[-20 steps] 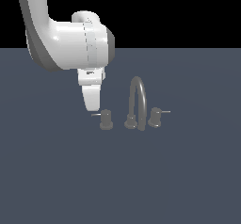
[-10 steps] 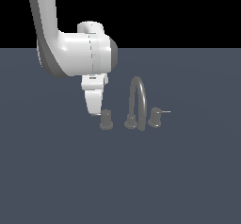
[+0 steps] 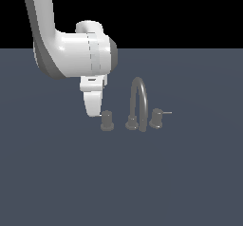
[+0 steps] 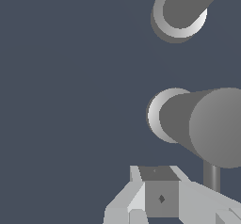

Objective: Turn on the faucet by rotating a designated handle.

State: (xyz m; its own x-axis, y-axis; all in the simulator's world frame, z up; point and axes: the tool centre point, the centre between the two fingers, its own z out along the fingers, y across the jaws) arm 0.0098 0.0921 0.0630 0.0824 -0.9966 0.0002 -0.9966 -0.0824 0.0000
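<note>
Showing the scene from the exterior view: the white arm [image 3: 71,54] descends from the upper left, its tool [image 3: 93,107] hanging just beside the handle [image 3: 107,120] on that view's left side. The handle is the left-end knob of the faucet [image 3: 138,104], which stands on the dark grey tabletop [image 3: 121,182]; the arched spout rises between it and the twin knob [image 3: 156,118] (whose thin rod points to the exterior view's right). Wrist view: the handle [image 4: 207,124] appears large and close, its rod running down behind the pale fingers [image 4: 141,197]. Whether the tool's fingers are apart or together cannot be told.
</note>
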